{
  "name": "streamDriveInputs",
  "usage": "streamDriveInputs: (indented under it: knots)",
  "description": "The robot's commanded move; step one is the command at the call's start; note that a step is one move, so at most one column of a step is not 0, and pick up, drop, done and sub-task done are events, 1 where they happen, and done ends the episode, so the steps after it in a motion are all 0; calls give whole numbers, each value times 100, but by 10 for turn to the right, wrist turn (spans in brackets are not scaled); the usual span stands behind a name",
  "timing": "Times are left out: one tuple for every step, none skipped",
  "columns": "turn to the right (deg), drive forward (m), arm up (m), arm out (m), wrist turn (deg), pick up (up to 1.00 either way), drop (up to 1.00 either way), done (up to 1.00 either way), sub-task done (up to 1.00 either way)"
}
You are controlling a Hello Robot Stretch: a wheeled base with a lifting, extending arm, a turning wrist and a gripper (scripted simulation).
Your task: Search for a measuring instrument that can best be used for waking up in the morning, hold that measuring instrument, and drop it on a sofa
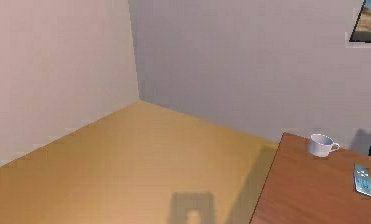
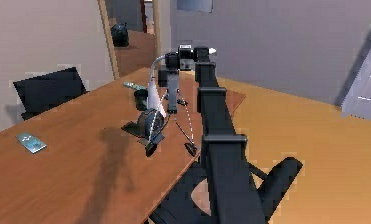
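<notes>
Just left of the middle in the arm side view, a grey-and-white rounded thing over the wooden table (too blobby to call a clock for sure). Right beside it the gripper, thin fingers pointing down the frame. Cannot tell the fingers' state, nor whether anything is held. Behind, the arm: a dark bar rising from the bottom edge, leaning toward upper left. Further out, a small teal thing at left and a dark chair upper left. In the forward view's lower right, a white cup on a table corner.
</notes>
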Motion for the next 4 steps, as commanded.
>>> streamDriveInputs:
  knots:
    - [0, 0, 0, 0, 450, 0, 0, 0, 0]
    - [0, 0, 0, 0, 450, 0, 0, 0, 0]
    - [0, 0, 0, 0, 450, 0, 0, 0, 0]
    - [0, 0, 0, 0, 30, 0, 0, 0, 0]
